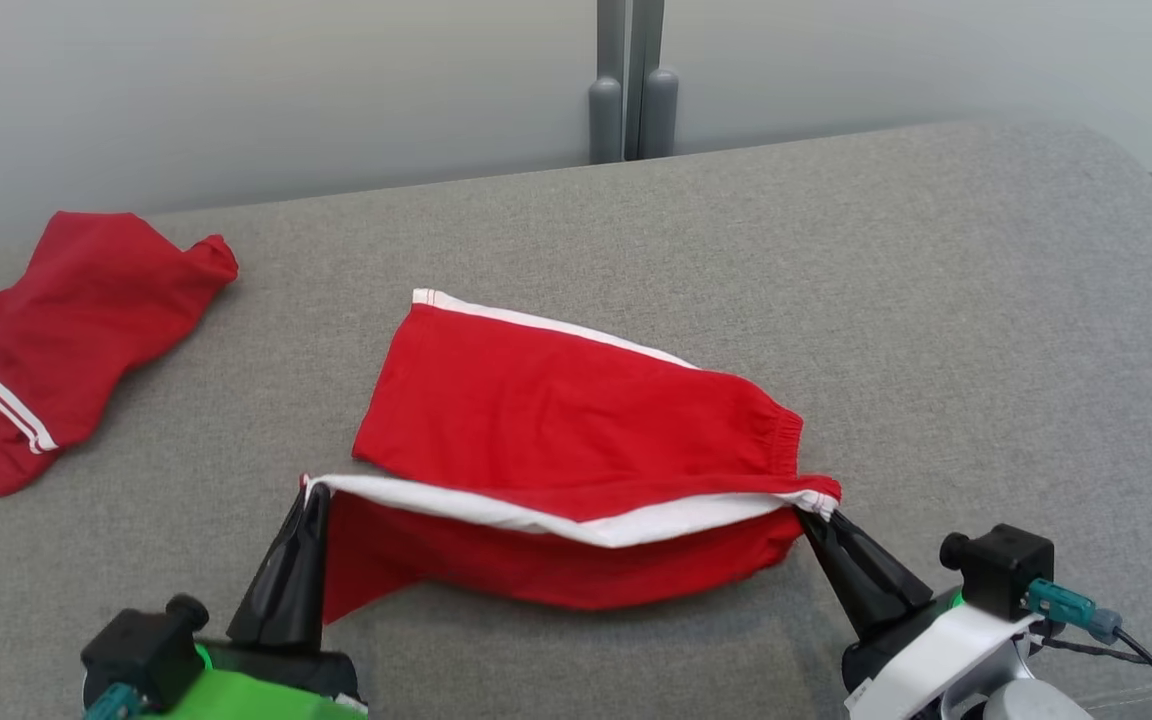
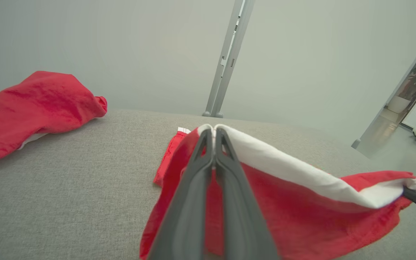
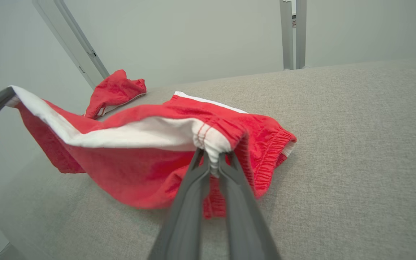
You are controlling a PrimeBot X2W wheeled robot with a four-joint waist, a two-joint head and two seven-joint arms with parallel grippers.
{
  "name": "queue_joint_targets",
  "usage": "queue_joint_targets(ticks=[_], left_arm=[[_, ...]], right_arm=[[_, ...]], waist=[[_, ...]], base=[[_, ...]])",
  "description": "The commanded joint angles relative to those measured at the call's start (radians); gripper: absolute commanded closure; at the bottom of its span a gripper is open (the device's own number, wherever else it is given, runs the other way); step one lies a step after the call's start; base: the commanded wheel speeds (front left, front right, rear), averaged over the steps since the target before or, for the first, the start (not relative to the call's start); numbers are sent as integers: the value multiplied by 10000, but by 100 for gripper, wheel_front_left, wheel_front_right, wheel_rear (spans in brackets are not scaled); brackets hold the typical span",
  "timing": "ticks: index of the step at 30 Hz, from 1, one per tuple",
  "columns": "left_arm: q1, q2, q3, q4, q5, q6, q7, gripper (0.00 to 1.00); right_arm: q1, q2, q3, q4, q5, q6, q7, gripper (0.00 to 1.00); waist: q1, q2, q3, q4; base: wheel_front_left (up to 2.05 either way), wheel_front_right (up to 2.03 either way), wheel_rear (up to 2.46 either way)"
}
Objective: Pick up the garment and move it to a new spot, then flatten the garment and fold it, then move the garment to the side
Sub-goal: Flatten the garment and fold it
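Currently mid-fold, by my reading; shorts (image 1: 556, 410) lie on the counter (image 1: 936, 300) straight in front of the post (image 1: 626, 90), far half flat, near edge lifted off the surface; left gripper (image 1: 314, 495) has its jaws closed tight on the white-banded corner of that near edge, on the side left of the post; right gripper (image 1: 816, 518) has its jaws pinched shut on the opposite corner, by the gathered waistband, right of the post. Edge hangs between the two grips in a shallow sag, white band uppermost, red fabric drooping below and touching the counter; holding both corners apart keeps the edge roughly straight, so it can be carried toward the post as one line; far half left lying, presumably to anchor the crease; second red garment (image 1: 66, 330) sits well left of the post, apart from the work. Risk, as judged: slack in the middle may wrinkle when laid down; a wider spread between grips would help.
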Motion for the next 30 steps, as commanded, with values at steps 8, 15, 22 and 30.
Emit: queue_joint_targets(ticks=[8, 15, 22, 30], left_arm=[[-2603, 494, -483, 1906, 141, -182, 210, 100], [-4722, 688, -780, 3660, -241, -228, 181, 100], [-6734, 925, -1474, 5428, -491, -240, 288, 100], [-8272, 1188, -2139, 6946, -860, -241, 533, 100]], right_arm=[[-1149, 507, -104, 825, 104, -1, 116, 100], [-2196, 1217, -495, 1722, 173, 0, 250, 100], [-3364, 1726, -485, 2679, 179, 0, 281, 100], [-4450, 2098, -415, 3787, 60, -1, 353, 100]], waist=[[1, -1, 935, -146], [1, -1, 1960, -479], [1, -1, 2872, -740], [1, -1, 3423, -953]], base=[[0, 0, 0], [0, 0, 0], [0, 0, 0], [0, 0, 0]])
